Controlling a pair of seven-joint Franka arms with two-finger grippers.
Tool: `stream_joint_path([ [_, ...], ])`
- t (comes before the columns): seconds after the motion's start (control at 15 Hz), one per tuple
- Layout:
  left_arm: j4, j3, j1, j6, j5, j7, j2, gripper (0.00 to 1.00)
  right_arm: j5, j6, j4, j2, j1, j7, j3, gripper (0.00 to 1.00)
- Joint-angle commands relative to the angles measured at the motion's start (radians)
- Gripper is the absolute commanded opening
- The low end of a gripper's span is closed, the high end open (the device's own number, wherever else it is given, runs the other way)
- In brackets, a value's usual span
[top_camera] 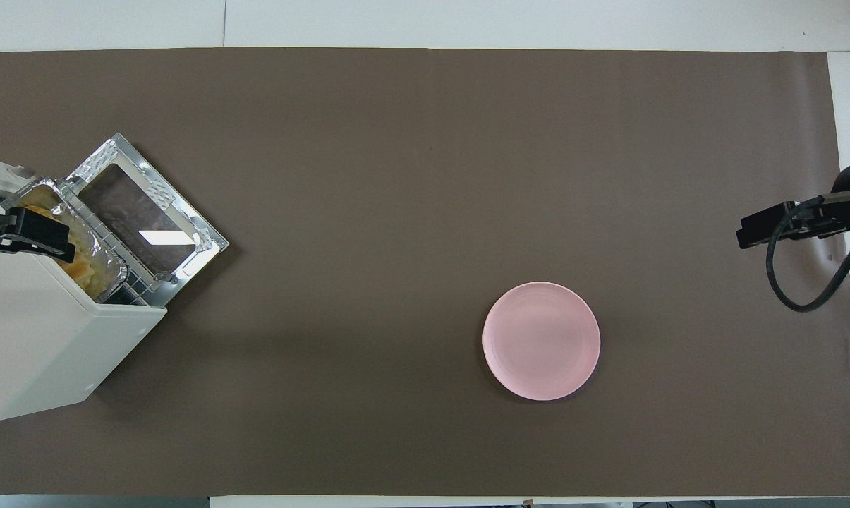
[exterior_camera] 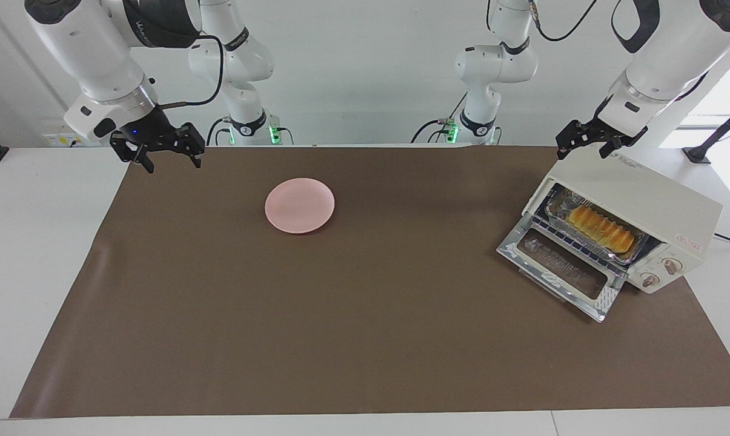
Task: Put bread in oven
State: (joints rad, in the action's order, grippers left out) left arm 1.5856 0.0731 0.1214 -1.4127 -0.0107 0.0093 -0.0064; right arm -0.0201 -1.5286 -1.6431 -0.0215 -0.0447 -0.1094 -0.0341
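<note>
The cream-white oven [exterior_camera: 628,197] [top_camera: 40,331] stands at the left arm's end of the table with its glass door [exterior_camera: 561,269] [top_camera: 146,219] dropped open. Inside it, on the wire rack, the golden ridged bread [exterior_camera: 601,229] [top_camera: 79,267] lies in a crinkled foil tray [exterior_camera: 560,203] [top_camera: 104,252]. My left gripper [exterior_camera: 581,148] [top_camera: 37,236] hangs open over the oven's top front corner, touching nothing and holding nothing; from overhead it covers part of the bread. Over the brown mat's edge at the right arm's end, my right gripper [exterior_camera: 171,162] [top_camera: 784,224] waits open and empty.
A bare pink plate [exterior_camera: 299,204] [top_camera: 541,341] sits on the brown mat [exterior_camera: 365,339], toward the right arm's end. A black cable [top_camera: 802,282] loops down from the right wrist. White tabletop borders the mat.
</note>
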Motion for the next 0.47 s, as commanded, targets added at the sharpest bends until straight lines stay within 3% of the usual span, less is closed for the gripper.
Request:
stream_joint_path([
  [0.0,0.056,0.005,0.006,-0.037,0.015,0.012,-0.044,1.0,-0.017,0.013,-0.011,-0.017,-0.012,-0.026,-0.006,1.0],
  [0.4,0.048,0.004,0.007,-0.041,0.02,0.001,-0.043,1.0,-0.017,0.013,-0.011,-0.017,-0.012,-0.026,-0.004,1.0],
])
